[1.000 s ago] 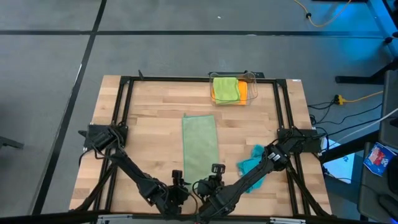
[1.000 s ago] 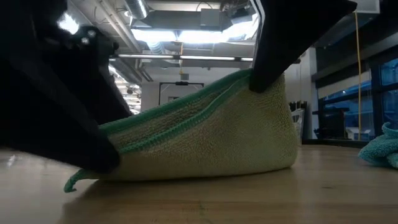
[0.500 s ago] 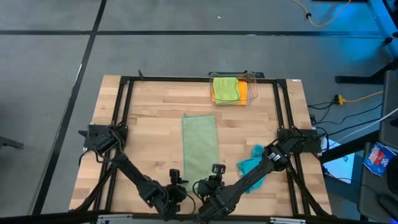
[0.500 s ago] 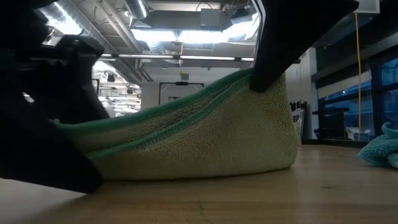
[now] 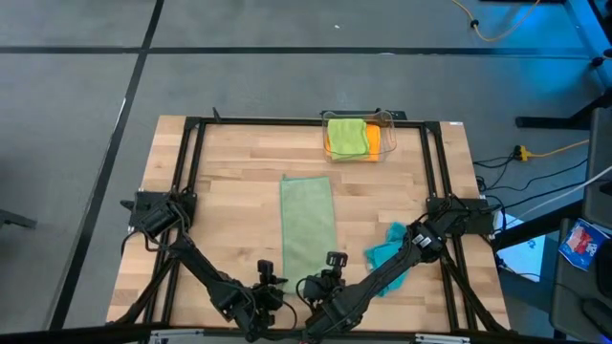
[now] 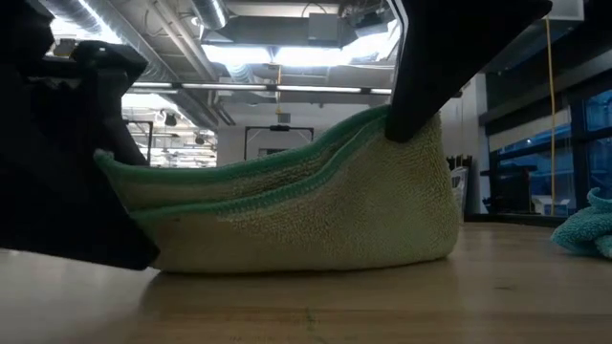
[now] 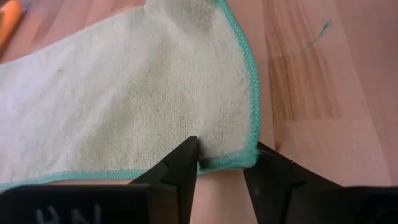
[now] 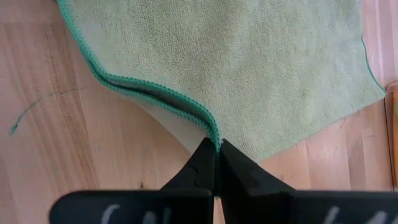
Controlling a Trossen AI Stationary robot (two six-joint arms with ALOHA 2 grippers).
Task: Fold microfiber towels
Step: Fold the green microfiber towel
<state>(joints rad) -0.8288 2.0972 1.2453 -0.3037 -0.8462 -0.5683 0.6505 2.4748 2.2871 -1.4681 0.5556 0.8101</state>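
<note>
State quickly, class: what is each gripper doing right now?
Left gripper: jaws part open around the near corner of the pale green towel, not yet clamped.
Right gripper: shut on the towel's other near corner, lifting it.

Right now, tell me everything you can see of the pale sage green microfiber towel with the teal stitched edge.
The pale sage green microfiber towel lies as a long folded strip on the wooden table, two teal-edged layers showing. Its pile looks soft and nubby. The near end is raised off the wood: the right gripper is shut on one corner, and the left gripper has its fingers either side of the other corner, not fully closed. No tag shows.
</note>
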